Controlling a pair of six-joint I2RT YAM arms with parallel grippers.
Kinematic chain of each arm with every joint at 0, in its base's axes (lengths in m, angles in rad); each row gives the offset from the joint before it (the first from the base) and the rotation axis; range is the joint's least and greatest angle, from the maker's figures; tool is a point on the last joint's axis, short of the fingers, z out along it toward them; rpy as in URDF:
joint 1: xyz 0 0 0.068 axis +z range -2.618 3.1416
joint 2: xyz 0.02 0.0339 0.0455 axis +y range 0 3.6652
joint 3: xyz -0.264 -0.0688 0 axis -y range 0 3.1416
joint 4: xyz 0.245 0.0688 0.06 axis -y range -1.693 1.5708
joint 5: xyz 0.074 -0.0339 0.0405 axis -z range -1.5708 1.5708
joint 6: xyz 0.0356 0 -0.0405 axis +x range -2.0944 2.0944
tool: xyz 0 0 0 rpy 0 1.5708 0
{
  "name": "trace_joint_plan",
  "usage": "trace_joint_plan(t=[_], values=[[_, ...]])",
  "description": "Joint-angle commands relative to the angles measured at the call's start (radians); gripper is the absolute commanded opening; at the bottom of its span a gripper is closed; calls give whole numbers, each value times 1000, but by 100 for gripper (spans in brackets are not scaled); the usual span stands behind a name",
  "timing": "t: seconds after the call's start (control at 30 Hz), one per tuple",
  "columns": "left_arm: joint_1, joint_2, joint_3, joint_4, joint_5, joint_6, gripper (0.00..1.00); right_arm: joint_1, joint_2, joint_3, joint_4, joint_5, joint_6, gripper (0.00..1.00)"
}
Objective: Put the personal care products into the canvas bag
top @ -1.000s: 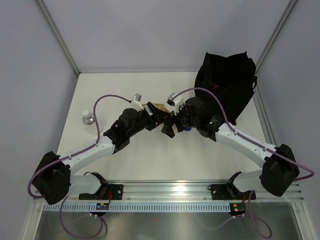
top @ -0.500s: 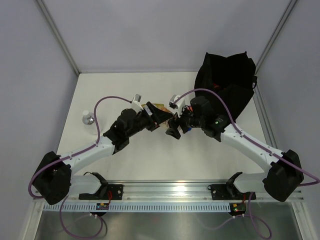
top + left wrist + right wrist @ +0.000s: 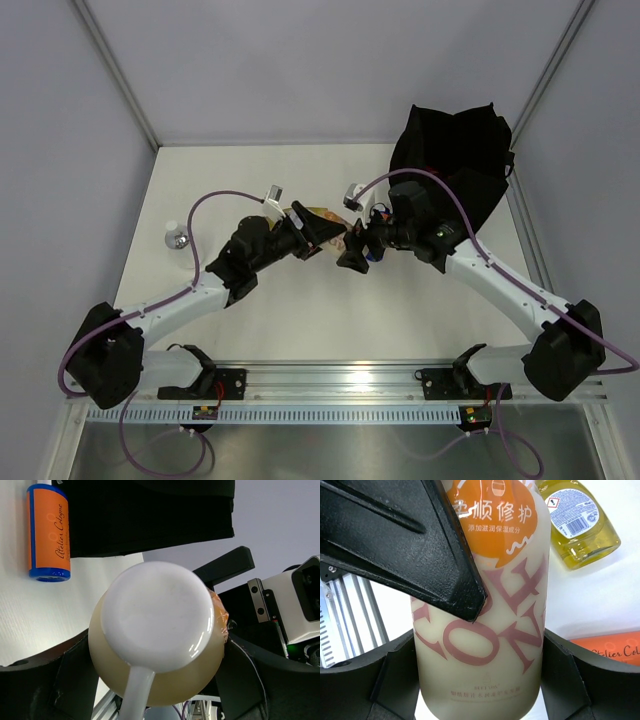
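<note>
Within the last second the right arm has shifted its wrist only slightly towards the canvas bag (image 3: 450, 160) side, and the left arm has hardly moved; the two now meet nose to nose just left of the bag, over the table (image 3: 300, 330); I read this as a hand-over of the cream bottle (image 3: 485, 620) to the arm nearer the bag, about to finish but not yet done. The left gripper (image 3: 157, 652) has the bottle near its white cap, jaws set only as wide as the bottle, a finger against each flank; one of its black fingers lies slantwise across the label in the right wrist view. The right gripper (image 3: 480, 647) takes the lower body, jaws likewise about a bottle's width apart with both fingers touching the sides; which arm bears the weight I cannot tell. Both forearms stretch inward and nearly level, wrists pointed at each other, elbows bowed outward. The bottle hangs off the table, short of the bag's mouth; below it lie the orange bottle, on the side near the bag, and the yellow bottle, on the side away from it; a small grey bottle (image 3: 177, 238) stands far off to the left, well apart from the bag; the left jaws must let go before the carry can start.
</note>
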Motion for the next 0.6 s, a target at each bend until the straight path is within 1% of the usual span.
trace_joint_plan(t=[0.0, 0.03, 0.07, 0.1, 0.13, 0.17, 0.2, 0.23, 0.43, 0.57], values=[[7, 0, 17, 228, 104, -14, 20, 3, 7, 71, 19, -98, -28, 3], [10, -3, 17, 225, 107, -5, 18, 4, 14, 73, 17, -95, -32, 0], [11, -7, 17, 221, 105, 3, 12, 3, 15, 73, 12, -86, -35, 3], [16, -10, 21, 198, 105, 11, 0, 3, 18, 79, 2, -56, -40, 12], [16, -15, 23, 187, 98, 18, 0, 3, 26, 82, -4, -40, -43, 54], [17, -26, 24, 178, 95, 41, 0, 3, 26, 83, -12, -32, -51, 72], [17, -27, 34, 158, 95, 50, 0, 3, 21, 74, 0, -19, -57, 83], [19, -27, 40, 149, 104, 58, 0, 3, 11, 68, 9, -14, -55, 99], [19, -26, 49, 142, 130, 77, 0, 1, 41, 103, -23, 2, -112, 99], [20, -21, 43, 159, 135, 63, 0, 3, 75, 122, -47, -90, -117, 99]])
